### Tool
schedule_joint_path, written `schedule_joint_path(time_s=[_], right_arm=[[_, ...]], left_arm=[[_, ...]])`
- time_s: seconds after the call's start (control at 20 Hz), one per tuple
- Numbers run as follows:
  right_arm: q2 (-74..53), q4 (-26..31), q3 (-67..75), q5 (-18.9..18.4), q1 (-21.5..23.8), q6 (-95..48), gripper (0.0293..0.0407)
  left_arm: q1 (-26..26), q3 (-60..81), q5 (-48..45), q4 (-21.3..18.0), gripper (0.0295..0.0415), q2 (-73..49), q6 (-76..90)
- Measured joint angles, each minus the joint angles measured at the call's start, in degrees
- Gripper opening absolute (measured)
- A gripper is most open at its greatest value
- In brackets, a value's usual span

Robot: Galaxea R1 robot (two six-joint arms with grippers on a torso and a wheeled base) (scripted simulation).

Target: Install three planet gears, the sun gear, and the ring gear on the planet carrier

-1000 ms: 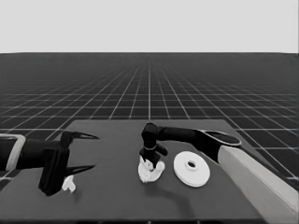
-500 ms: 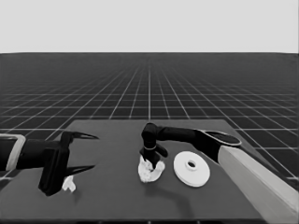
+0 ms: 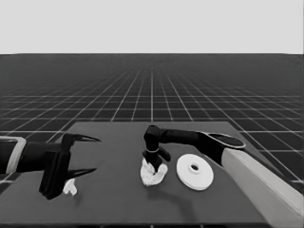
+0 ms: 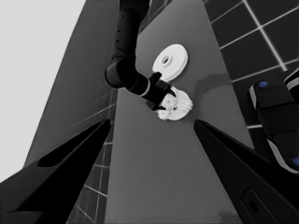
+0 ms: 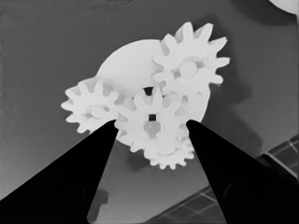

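Note:
The smaller round part (image 5: 126,60) lies at the table's middle with three planet gears on it: one (image 5: 189,65), a second (image 5: 91,109) and a third (image 5: 163,156). A fourth gear, the sun gear (image 5: 152,105), sits in the centre, overlapping them. My right gripper (image 5: 150,123) points down over this stack (image 3: 152,178), its fingertips against the sun gear's two sides. The larger round part (image 3: 194,172) lies flat just right of the stack, apart from it. My left gripper (image 3: 95,154) waits open over the table's left end.
A thin white piece (image 3: 70,186) lies on the table under the waiting left fingers, not held. The right arm's pale grey part (image 3: 266,185) fills the lower right corner. Dark machinery with blue lights (image 4: 275,121) stands past the table's edge.

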Motion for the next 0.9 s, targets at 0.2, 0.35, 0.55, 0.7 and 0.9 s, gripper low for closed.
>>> schedule_joint_path(time_s=[0.2,0.35,0.55,0.7,0.9], right_arm=[[0.00,0.00,0.00,0.00,0.00,2.40,0.0309],[0.00,0.00,0.00,0.00,0.00,4.20,0.0309],[0.00,0.00,0.00,0.00,0.00,6.60,0.0309],[0.00,0.00,0.00,0.00,0.00,8.40,0.0309],[0.00,-0.01,0.00,0.00,0.00,10.17,0.0369]], left_arm=[[0.00,0.00,0.00,0.00,0.0385,0.00,0.00],[0.00,0.00,0.00,0.00,0.0385,0.00,0.00],[0.00,0.00,0.00,0.00,0.0385,0.00,0.00],[0.00,0.00,0.00,0.00,0.0385,0.00,0.00],[0.00,0.00,0.00,0.00,0.0385,0.00,0.00]])
